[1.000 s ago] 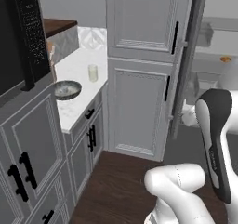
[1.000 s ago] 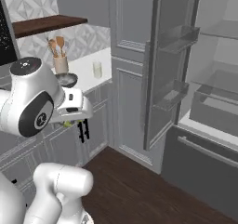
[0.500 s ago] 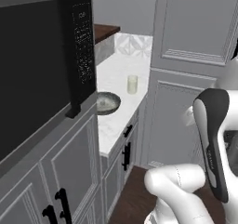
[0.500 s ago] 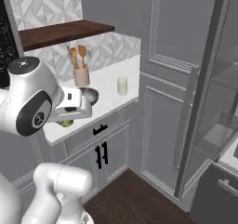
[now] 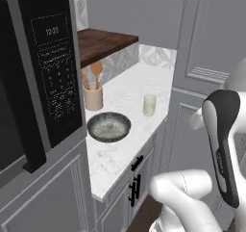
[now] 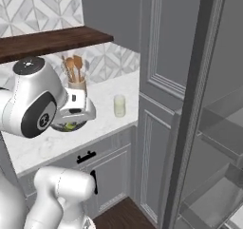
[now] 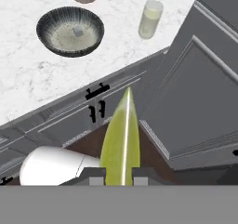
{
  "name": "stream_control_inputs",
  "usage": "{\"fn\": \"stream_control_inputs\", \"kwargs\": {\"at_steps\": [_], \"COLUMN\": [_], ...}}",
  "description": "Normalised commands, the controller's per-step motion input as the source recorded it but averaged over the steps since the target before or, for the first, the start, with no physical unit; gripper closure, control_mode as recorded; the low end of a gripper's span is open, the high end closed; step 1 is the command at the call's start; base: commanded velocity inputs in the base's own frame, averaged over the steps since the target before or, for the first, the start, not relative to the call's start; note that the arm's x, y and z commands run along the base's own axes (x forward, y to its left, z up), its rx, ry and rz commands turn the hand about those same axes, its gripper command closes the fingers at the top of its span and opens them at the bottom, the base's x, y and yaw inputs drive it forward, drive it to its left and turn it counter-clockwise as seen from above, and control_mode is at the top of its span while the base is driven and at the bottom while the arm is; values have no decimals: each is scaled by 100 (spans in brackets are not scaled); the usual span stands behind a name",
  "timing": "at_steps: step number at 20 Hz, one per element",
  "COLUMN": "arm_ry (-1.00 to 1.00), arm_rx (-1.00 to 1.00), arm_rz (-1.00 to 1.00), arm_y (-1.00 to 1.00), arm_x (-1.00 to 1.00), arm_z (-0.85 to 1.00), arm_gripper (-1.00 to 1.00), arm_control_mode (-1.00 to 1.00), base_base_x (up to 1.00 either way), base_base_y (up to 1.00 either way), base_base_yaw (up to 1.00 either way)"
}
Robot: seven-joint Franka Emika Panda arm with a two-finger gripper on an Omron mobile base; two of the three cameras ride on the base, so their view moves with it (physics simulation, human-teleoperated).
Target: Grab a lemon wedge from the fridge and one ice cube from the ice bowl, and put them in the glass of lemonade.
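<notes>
Our hand (image 7: 118, 175) is pinching the yellow-green lemon wedge (image 7: 122, 139), and our view has swung from the fridge toward the small pale yellow glass (image 7: 150, 18) at upper right.

A rendered home kitchen is showing here; a white marble counter (image 5: 122, 151) is running over grey panelled cabinets (image 5: 144, 178) with black handles; a black microwave (image 5: 43, 82) is hanging beside a wooden shelf (image 5: 103, 43); a utensil crock (image 5: 93, 97) is standing against patterned backsplash tile (image 6: 33, 9).
</notes>
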Motion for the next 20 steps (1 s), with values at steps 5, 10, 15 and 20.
{"fn": "stream_control_inputs", "kwargs": {"at_steps": [5, 10, 15, 20], "arm_ry": [0, 0, 0, 0], "arm_rx": [0, 0, 0, 0], "arm_rz": [0, 0, 0, 0], "arm_y": [0, 0, 0, 0], "arm_x": [0, 0, 0, 0], "arm_z": [0, 0, 0, 0], "arm_gripper": [100, 100, 100, 100], "arm_control_mode": [100, 100, 100, 100], "base_base_x": [86, 70, 17, 8], "base_base_y": [0, 8, 3, 0], "base_base_yaw": [-1, -8, -2, 0]}}
